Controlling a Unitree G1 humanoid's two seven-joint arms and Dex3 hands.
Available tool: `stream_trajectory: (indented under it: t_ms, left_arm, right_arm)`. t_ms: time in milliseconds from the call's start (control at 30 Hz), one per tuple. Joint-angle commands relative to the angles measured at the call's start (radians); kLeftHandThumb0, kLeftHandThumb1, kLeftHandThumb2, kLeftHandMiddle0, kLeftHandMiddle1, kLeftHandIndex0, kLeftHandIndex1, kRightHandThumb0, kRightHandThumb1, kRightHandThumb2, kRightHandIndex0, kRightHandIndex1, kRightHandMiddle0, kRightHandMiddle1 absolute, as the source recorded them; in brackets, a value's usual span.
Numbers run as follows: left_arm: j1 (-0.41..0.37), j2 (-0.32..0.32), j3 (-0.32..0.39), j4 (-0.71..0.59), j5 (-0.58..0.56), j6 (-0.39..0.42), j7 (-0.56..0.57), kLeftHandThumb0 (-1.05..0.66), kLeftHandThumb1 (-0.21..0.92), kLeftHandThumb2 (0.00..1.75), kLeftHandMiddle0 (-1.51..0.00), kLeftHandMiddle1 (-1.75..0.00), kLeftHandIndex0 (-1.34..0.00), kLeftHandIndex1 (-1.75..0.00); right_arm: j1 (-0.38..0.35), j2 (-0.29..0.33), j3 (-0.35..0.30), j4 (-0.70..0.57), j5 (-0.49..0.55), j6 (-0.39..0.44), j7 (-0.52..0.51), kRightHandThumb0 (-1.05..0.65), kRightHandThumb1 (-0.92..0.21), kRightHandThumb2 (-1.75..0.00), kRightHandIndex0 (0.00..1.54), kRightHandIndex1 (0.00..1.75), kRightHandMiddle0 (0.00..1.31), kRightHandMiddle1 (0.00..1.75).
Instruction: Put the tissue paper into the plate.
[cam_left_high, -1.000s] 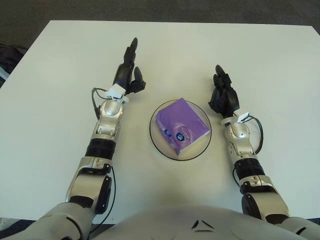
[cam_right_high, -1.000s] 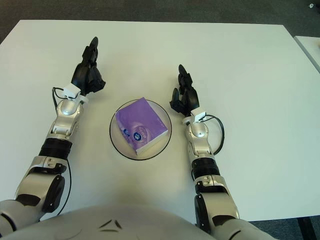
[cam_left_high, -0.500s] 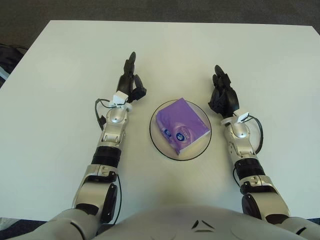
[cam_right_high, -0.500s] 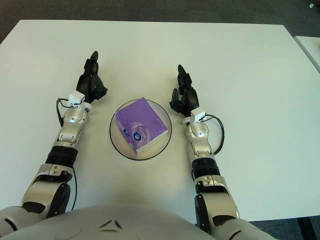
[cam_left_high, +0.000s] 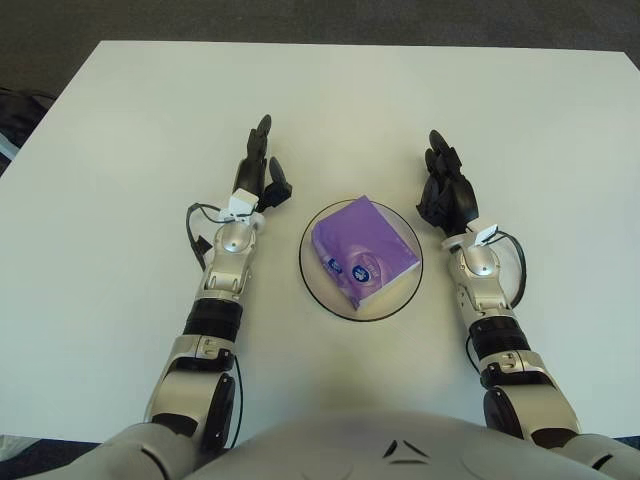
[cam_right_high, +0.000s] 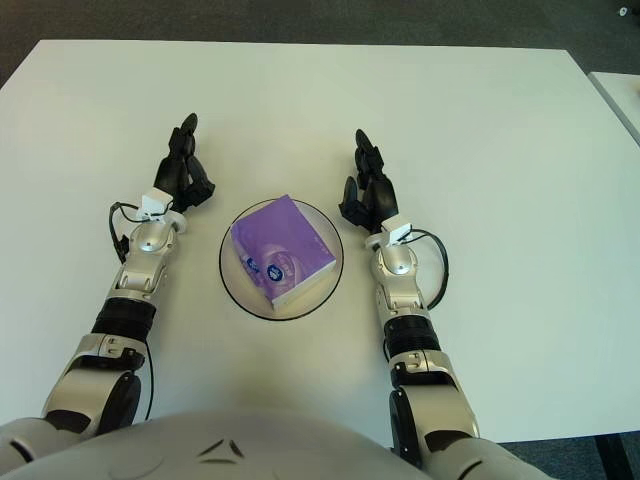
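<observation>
The purple tissue paper (cam_left_high: 363, 250) lies flat inside the round plate (cam_left_high: 311, 277) at the middle of the white counter (cam_left_high: 120, 130); the pack sits within the rim, one corner near the far edge and another near the edge toward the robot, and nothing holds it; judged from how things lie, the placing looks done.

The left hand (cam_left_high: 256, 175) shows just beside the plate on its left, clear of the rim; its fingers are stretched out and relaxed, one pointing away from the robot, and they hold nothing. The right hand (cam_left_high: 444, 190) shows just beside the plate on its right, also clear of it; its fingers are loosely extended and empty. Whether either hand touches the counter cannot be told.

What remains, as a judgement, is only to draw both arms back; the risk lies in that retreat. Both hands flank the plate closely; a sideways drift inward from either one could knock the rim and slide the plate across the smooth counter, or tip the pack up on its edge. The loose cables (cam_left_high: 517, 268) at the wrists hang near the plate's level; a cable snagging the rim during a pull-back could drag it. The pack is light and sits unrestrained; a sharp bump to the plate could bounce it over the low rim and undo the placing; a straight retreat toward the robot's body looks safest.
</observation>
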Motion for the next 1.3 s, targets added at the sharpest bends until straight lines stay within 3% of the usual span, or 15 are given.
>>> stream_trajectory:
  t_ms: [0, 167, 400, 600, 800, 1267]
  left_arm:
    - [0.041, 0.020, 0.005, 0.009, 0.029, 0.004, 0.027, -0.79, 0.92, 1.14, -0.10, -0.01, 0.00, -0.36]
    - [0.056, 0.019, 0.008, -0.010, 0.046, 0.029, 0.053, -0.79, 0.92, 1.12, -0.10, -0.01, 0.00, -0.35]
    - [0.096, 0.000, 0.014, -0.085, 0.051, 0.135, 0.081, -0.80, 0.92, 1.08, -0.09, 0.00, 0.00, -0.31]
    - [0.118, -0.008, 0.014, -0.113, 0.037, 0.162, 0.082, -0.81, 0.92, 1.07, -0.08, 0.00, 0.00, -0.29]
    - [0.157, -0.017, 0.007, -0.135, 0.033, 0.135, 0.080, -0.82, 0.92, 1.07, -0.09, 0.00, 0.00, -0.30]
    - [0.214, -0.034, 0.007, -0.088, 0.022, -0.025, 0.085, -0.81, 0.92, 1.09, -0.19, -0.04, 0.00, -0.46]
  right_arm:
    - [0.195, 0.009, 0.009, 0.140, -0.023, 0.133, -0.006, -0.79, -0.92, -0.97, 0.08, 0.00, 0.00, 0.12]
    - [0.199, 0.008, 0.009, 0.133, -0.023, 0.135, -0.006, -0.79, -0.92, -0.97, 0.08, 0.00, 0.00, 0.12]
    - [0.202, 0.008, 0.007, 0.129, -0.020, 0.140, -0.007, -0.79, -0.92, -0.97, 0.08, 0.00, 0.00, 0.13]
    - [0.202, 0.010, 0.002, 0.126, -0.013, 0.141, -0.004, -0.79, -0.92, -0.97, 0.08, 0.00, 0.00, 0.14]
    - [0.204, 0.008, -0.002, 0.125, -0.005, 0.137, 0.003, -0.78, -0.92, -0.97, 0.09, 0.01, 0.00, 0.16]
    - [0.211, -0.004, -0.006, 0.112, -0.002, 0.137, 0.018, -0.77, -0.92, -0.98, 0.10, 0.01, 0.00, 0.18]
